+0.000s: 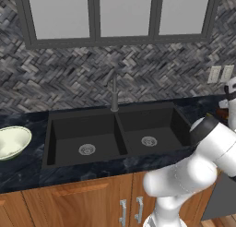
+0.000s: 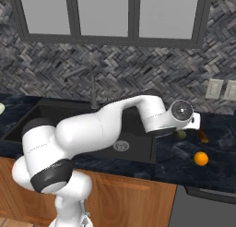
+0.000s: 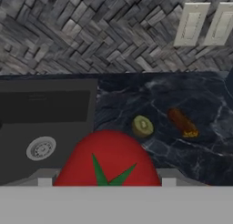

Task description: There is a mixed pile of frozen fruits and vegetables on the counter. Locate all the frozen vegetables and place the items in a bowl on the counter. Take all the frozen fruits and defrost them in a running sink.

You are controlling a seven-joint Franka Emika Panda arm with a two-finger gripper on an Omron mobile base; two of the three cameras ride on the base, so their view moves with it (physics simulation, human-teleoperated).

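Grasping the red round item (image 3: 109, 159), the pincer (image 3: 107, 180) hangs just beside the sink's (image 3: 45, 123) right rim.

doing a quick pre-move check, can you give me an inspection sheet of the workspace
surface: dark marbled counter, black double-basin sink set in it
job's things: red tomato close before the hand camera; kiwi half, brown oblong item and orange ball on the counter right of the sink; bowl left of the sink
clutter: nothing seen
grippers: gripper around the tomato; grip unclear
cables: nothing seen
surroundings: faucet, herringbone wall tiles, wall outlets, wooden cabinets below
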